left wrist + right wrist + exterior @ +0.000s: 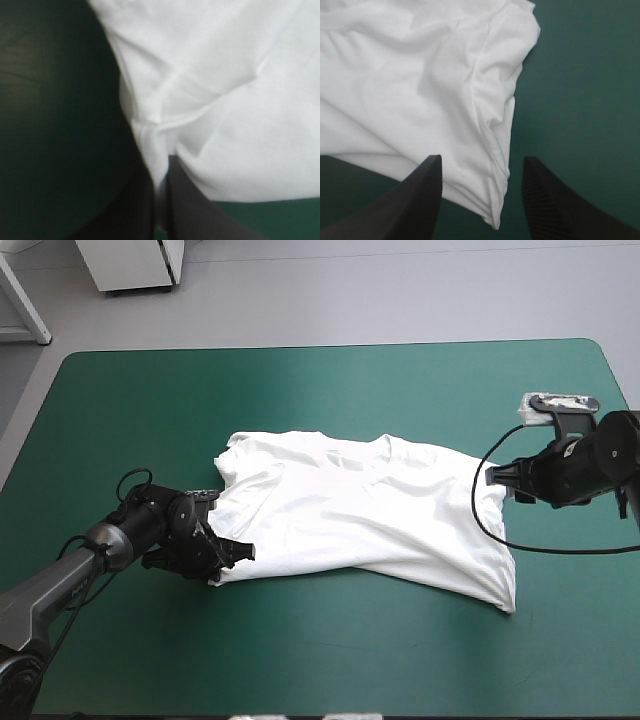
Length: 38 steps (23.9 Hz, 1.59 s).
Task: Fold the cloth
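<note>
Two hands were at the T-shirt [370, 510], one at its left end and one above its right end. You had the white shirt lying across the middle of the teal-green surface [300, 390], spread out but rumpled. Its length ran from the left side toward the right, with the neck opening on the edge facing the far side. Creases ran across it, and its near right corner reached closest to the near edge of the surface.

Your left hand [235, 552] sat low at the shirt's near left corner. From the left wrist camera you could see that hand [161, 165] clenched on the fabric. Its two black fingers [195, 210] were all but together, with a thin pinched ridge of the T-shirt [225, 100] running down between them and folds fanning out ahead of the tips. A strip of bare surface [275, 220] showed beside one finger.

Your right hand [497, 478] was well above the shirt's right edge, not touching it. The right wrist camera showed that hand [481, 159] released, its black fingers [415, 200] standing well apart. The bunched edge of the T-shirt [410, 85] lay well below the gap between them, nearer one finger than the other, and neither finger visibly pressed on it. Bare surface [580, 90] filled the view beside the shirt.
</note>
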Available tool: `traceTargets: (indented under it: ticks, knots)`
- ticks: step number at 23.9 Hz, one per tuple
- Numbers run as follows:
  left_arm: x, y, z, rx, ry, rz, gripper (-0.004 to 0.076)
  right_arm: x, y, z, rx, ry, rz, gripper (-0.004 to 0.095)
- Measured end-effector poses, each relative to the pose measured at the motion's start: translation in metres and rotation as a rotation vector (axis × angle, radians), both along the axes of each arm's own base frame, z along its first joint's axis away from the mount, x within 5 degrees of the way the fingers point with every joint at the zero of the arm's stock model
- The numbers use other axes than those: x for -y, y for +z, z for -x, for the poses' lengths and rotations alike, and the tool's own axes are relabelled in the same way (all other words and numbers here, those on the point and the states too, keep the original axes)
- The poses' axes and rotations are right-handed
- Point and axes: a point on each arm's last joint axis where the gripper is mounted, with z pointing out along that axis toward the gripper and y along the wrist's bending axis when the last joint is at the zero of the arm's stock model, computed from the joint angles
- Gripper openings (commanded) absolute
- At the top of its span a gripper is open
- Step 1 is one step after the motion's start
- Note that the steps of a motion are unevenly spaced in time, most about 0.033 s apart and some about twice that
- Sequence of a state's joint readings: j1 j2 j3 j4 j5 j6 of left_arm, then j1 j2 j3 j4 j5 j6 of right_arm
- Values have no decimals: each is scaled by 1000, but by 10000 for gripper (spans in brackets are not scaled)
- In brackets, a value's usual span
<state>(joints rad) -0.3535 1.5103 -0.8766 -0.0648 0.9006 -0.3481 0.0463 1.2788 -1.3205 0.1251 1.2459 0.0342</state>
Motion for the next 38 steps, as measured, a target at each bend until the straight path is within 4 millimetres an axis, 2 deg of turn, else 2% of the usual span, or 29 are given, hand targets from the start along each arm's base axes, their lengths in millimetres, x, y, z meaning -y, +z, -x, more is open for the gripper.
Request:
traceTargets:
  ticks: [1,4,9,14,18,27,28,30,31,32,33,38]
  knots:
    - [0,0,0,0,0,0,-9,0,-5,1,-18,0,-4,459]
    - [0,0,0,0,-1,0,-9,-1,-46,7,-149,-5,-5,459]
    - [0,0,0,1,-3,0,-9,-2,-97,13,-196,-39,-35,458]
    - [0,0,0,1,-3,0,-9,-10,-123,22,-211,-47,2,458]
    - [0,0,0,1,-4,0,-9,-19,-135,26,-202,-57,13,458]
    - [0,0,0,1,-23,-3,-9,-14,-164,41,-260,-120,50,454]
    - [0,0,0,2,-25,-3,-9,-13,-165,42,-255,-123,48,439]
    - [0,0,0,4,-26,-2,-9,-13,-166,43,-247,-131,40,333]
    - [0,0,0,4,-28,-2,-9,-14,-165,43,-245,-133,36,178]
    - [0,0,0,4,-31,-3,-9,-15,-166,43,-247,-140,24,104]
    - [0,0,0,4,-34,-3,-9,-15,-165,43,-246,-143,17,-10]
    - [0,1,-1,6,-40,-3,-9,-16,-164,43,-258,-144,12,-17]
